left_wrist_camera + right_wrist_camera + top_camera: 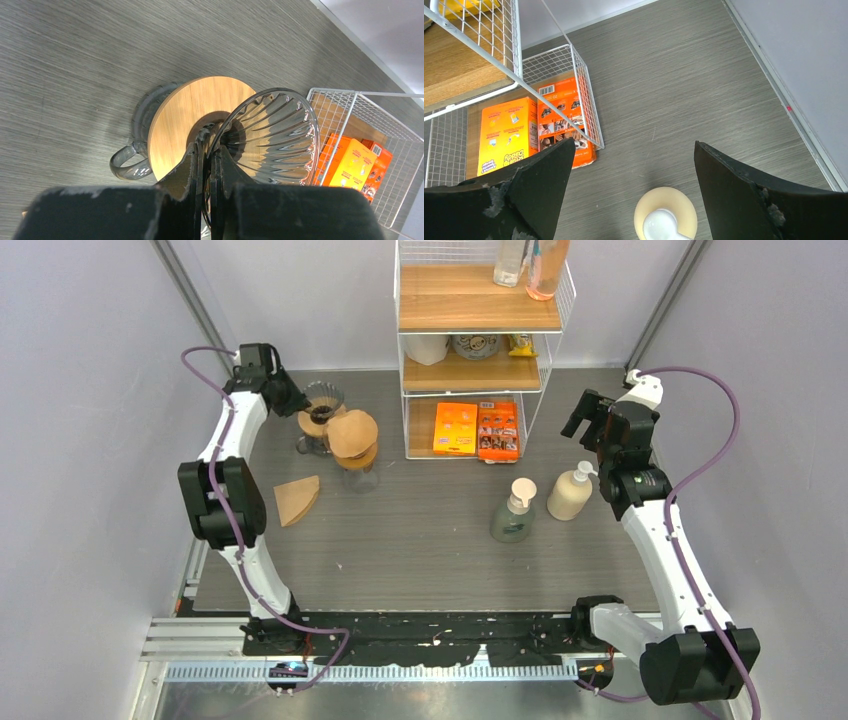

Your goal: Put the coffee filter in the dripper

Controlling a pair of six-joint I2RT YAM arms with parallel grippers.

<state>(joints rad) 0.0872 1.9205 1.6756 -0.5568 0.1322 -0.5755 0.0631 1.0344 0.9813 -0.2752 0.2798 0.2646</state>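
Top external view, starting near: the brown paper coffee filter (pixel 297 499) lies flat on the table (pixel 420 550) toward the left edge, well apart from both claws. Across on the right side, a grey-green pump bottle (pixel 513 512) and a cream pump bottle (pixel 570 493) stand side by side. Just beyond them, near the right edge, hovers the right gripper (pixel 590 412). The right wrist view shows its fingers spread wide, with the cream pump top below the gap.

Further back, toward the far-left corner, the left gripper (pixel 290 398) is at the glass dripper (pixel 323 400). In the left wrist view its fingers are pinched together on the ribbed rim, and the cone is tilted above a wooden disc (pixel 180 120) that sits over a glass mug (pixel 125 167).

At the far edge stands a wire shelf rack (pixel 480 350), with orange boxes (pixel 477 430) on its lowest level.
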